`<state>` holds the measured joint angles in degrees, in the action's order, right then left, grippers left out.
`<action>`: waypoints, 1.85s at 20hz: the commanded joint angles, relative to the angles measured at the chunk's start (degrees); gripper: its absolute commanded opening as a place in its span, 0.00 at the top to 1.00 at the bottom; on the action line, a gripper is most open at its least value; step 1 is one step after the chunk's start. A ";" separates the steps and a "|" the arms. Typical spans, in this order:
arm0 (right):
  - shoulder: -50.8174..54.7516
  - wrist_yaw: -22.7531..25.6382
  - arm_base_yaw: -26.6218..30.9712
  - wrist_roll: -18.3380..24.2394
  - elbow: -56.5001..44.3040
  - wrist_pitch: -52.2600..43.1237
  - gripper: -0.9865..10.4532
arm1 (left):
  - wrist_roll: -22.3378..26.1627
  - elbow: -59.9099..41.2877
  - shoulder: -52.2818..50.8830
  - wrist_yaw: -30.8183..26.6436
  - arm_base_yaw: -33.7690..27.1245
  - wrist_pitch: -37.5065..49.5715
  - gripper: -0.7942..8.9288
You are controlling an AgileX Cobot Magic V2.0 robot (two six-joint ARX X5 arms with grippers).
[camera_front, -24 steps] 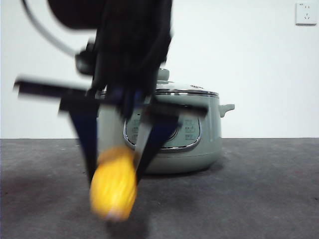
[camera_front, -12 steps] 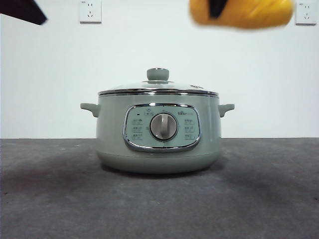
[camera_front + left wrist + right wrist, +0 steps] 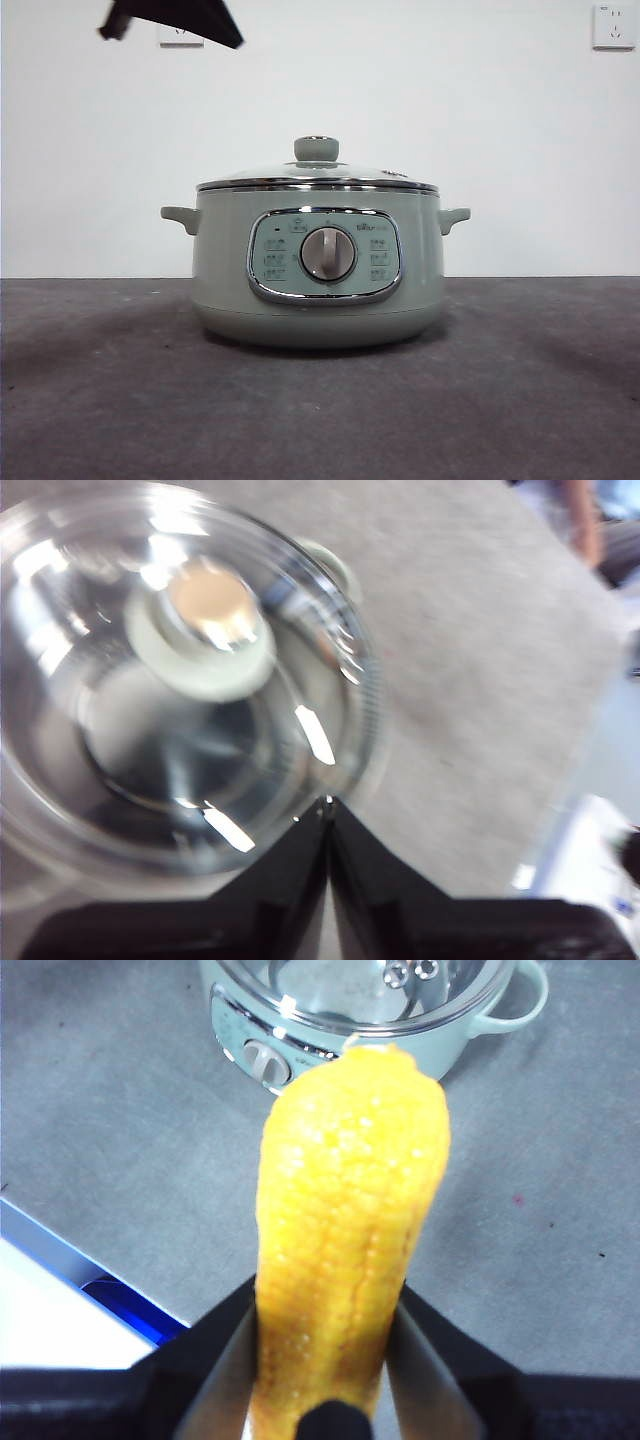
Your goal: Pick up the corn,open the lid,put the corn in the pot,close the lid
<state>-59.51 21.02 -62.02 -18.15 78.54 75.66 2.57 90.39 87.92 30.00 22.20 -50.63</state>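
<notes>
Corn sits pinched lengthwise between the jaws of the right claw, filling the middle of the right wrist frame, held high and off the counter. It does not show in the front view at all. Beyond its tip, at the top of that frame, is the pot with its dial facing the camera.

Left claw has its jaws pressed together, tips meeting at the lower centre of its frame, above the lid. The knob lies in the upper left of that frame, apart from the tips. In the front view a dark arm tip shows at the upper left, and the lid rests shut on the pot, knob upright at centre.

Picking up looks done; opening the lid appears to be the step in hand. Next, the left claw would likely need to spread, centre over the knob, come down around it and grip before lifting, while the right waits with the corn.
</notes>
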 commanded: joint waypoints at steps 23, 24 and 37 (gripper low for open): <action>0.15 -3.52 -0.15 0.33 -0.04 3.19 0.92 | 1.99 22.53 25.18 -24.46 10.05 -0.92 0.25; 0.15 -3.52 -0.15 0.31 -0.04 3.19 0.92 | 1.99 22.53 25.24 -24.44 10.05 -0.94 0.27; 0.15 -3.63 -0.15 -1.27 -0.04 3.23 0.92 | 2.16 22.53 26.88 -23.85 10.05 0.02 0.80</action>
<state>-59.40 17.54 -62.02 -18.70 78.54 77.76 4.91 112.92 114.26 5.76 31.94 -50.48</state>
